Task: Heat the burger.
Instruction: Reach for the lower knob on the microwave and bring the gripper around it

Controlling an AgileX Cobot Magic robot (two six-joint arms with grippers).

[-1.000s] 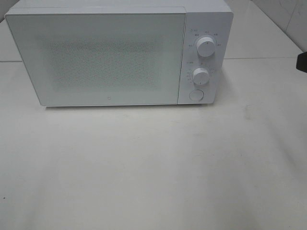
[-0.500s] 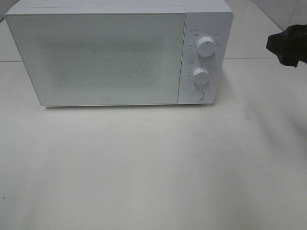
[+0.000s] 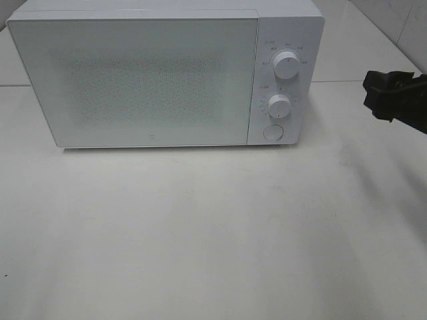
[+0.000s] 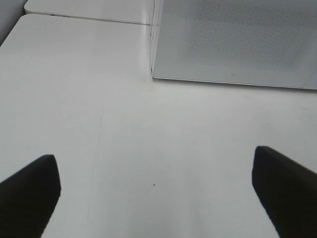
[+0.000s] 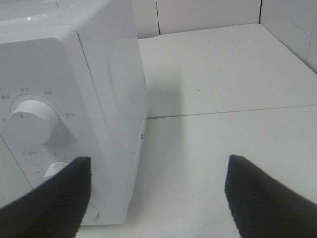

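The burger is out of view in every frame. A white microwave (image 3: 167,73) stands at the back of the table with its door shut; its two round knobs (image 3: 286,65) and a round button (image 3: 272,132) are on the right panel. My right gripper (image 3: 385,93) enters from the right edge, level with the knobs and well to their right, open and empty. The right wrist view shows the microwave's right side (image 5: 114,99) between the spread fingers (image 5: 49,198). My left gripper (image 4: 153,198) is open over bare table, facing the microwave's front (image 4: 233,39), and does not show in the high view.
The white table (image 3: 213,233) stretches in front of the microwave. A seam between table slabs (image 5: 228,111) runs to the right of the microwave. A tiled wall (image 3: 400,20) rises at the back right.
My right gripper has come in from the right edge of the high view, moving left toward the microwave's control panel and slightly down. The microwave has not moved.
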